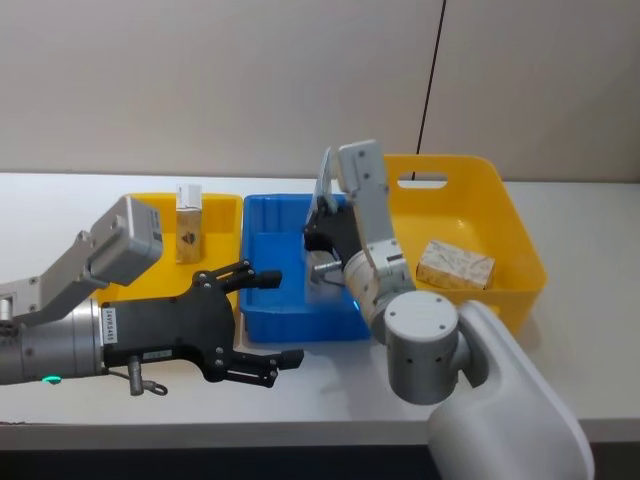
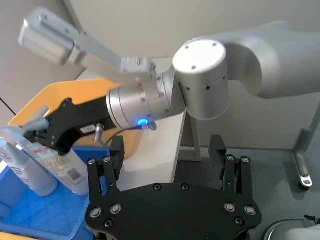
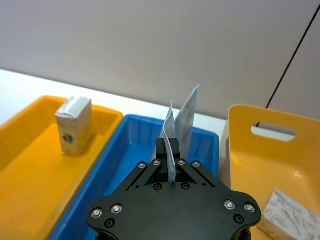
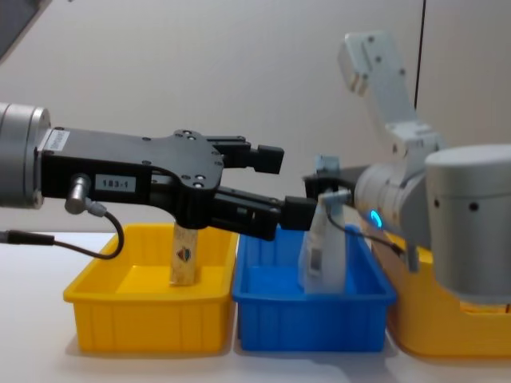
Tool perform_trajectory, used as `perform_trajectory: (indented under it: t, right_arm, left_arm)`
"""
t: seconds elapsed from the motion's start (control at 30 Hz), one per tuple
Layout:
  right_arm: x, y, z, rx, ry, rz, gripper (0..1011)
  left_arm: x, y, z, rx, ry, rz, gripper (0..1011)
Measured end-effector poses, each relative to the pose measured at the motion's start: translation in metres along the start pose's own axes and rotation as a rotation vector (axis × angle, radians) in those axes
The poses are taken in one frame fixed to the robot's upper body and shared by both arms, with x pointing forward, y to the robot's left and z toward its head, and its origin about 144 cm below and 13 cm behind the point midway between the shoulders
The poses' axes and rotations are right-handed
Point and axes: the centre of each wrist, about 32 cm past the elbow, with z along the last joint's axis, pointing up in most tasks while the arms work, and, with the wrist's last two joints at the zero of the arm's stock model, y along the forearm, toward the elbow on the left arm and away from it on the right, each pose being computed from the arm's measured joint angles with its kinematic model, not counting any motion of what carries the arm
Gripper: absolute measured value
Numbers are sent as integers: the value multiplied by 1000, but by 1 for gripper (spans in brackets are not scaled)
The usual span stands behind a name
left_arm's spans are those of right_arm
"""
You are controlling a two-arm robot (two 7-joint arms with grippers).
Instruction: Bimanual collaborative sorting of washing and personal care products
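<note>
Midway through the sort: the slim beige carton with dark round emblem [image 1: 188, 230] stands upright at the far end of the yellow plastic tray [image 1: 226, 208], while the white-grey marbled boxy pack [image 1: 455, 264] lies in the large yellow handled basket [image 1: 510, 215], judged already sorted. The right tool [image 1: 322, 232] pinches the top of the tall light-blue flat pouch [image 4: 321, 243], long axis near vertical, base inside the blue plastic tray [image 1: 262, 250] and apparently at its floor. The left tool [image 1: 258, 325] hovers spread wide and empty above the worktop's [image 1: 585, 220] front edge.
</note>
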Motion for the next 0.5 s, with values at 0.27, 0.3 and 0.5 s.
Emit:
perform_trajectory:
  t: [0.27,0.3,0.5]
  right_arm:
    - [7,-11,22,58,44,10,5]
    - [7,-11,24,62,47,10,5]
    - [17,-18,38,107,77,-8,5]
  left_arm:
    - [0,0,0,0,0,0,1002]
    - [0,0,0,0,0,0,1001]
    - [0,0,0,0,0,0,1001]
